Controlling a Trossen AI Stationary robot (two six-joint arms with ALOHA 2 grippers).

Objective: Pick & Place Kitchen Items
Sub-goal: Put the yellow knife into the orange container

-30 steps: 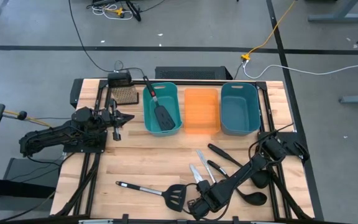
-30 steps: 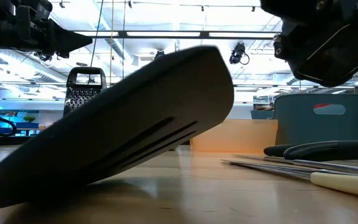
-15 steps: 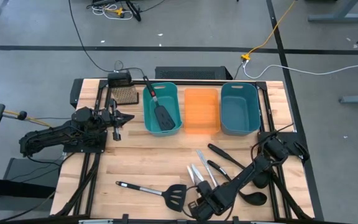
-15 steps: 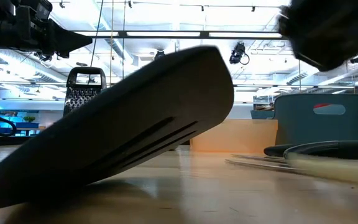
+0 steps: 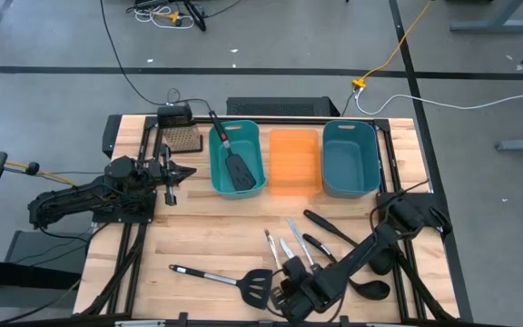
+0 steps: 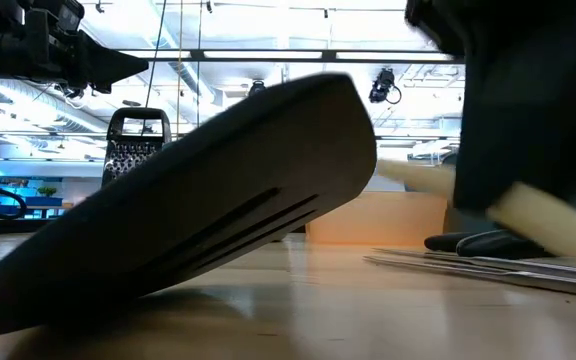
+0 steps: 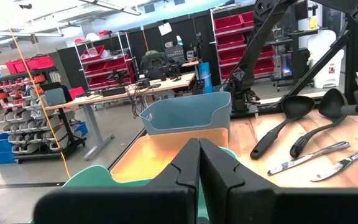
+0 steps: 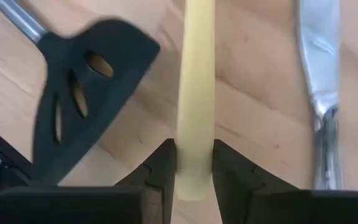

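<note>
Now the right gripper (image 8: 194,163), jaws clamping the yellow-handled knife (image 8: 196,93), has lifted it clear, ready for binning; left gripper (image 7: 199,163) shut, idle at the far left.

Yellow-handled knife (image 8: 195,93): pale yellow handle, silver blade, clamped at the handle betw. the right gripper (image 8: 194,163) fingers near the bench front edge, lifted and tilted in the low view, blade pointing toward the bins. Silver knives (image 5: 295,243): two, flat on the bench just beside it, roughly parallel. Slotted spatula (image 5: 222,277): black head, steel-and-black handle, flat at front, head just beside the gripper, handle running left. 2nd spatula (image 5: 234,163): leaning in the teal bin, head down, handle over the back rim. Ladles (image 5: 352,259): two, long, black, lying at right-front, partly under the right arm.
</note>
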